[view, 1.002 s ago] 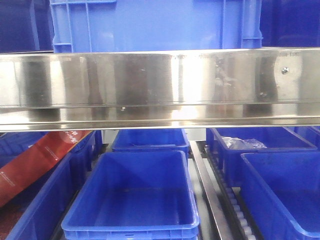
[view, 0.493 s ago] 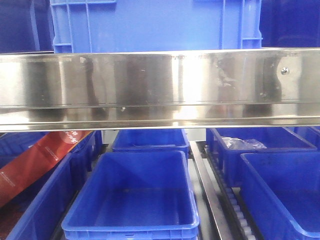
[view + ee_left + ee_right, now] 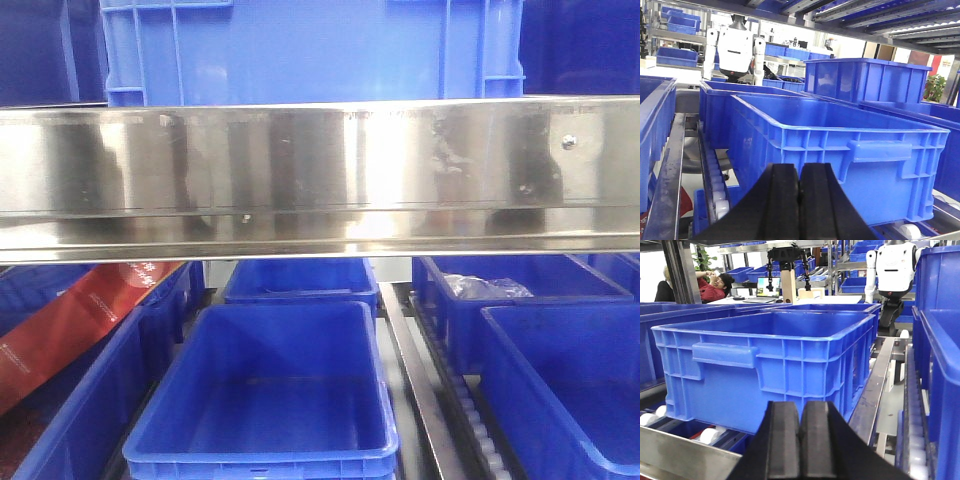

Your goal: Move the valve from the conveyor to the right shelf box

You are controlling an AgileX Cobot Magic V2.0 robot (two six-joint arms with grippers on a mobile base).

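The valve is out of view. My left gripper (image 3: 799,172) is shut with nothing between its black fingers, and it faces the end wall of a blue shelf box (image 3: 855,155). My right gripper (image 3: 800,410) is also shut and empty, in front of another blue box (image 3: 765,365) that stands on white rollers. Neither gripper shows in the front view. There, an open blue box (image 3: 270,400) sits in the middle of the lower shelf and another blue box (image 3: 570,380) sits to its right.
A wide steel shelf beam (image 3: 320,180) crosses the front view, with a large blue crate (image 3: 310,50) above it. A roller rail (image 3: 470,420) runs between the boxes. A back box holds a clear plastic bag (image 3: 487,287). A red package (image 3: 70,330) lies at left.
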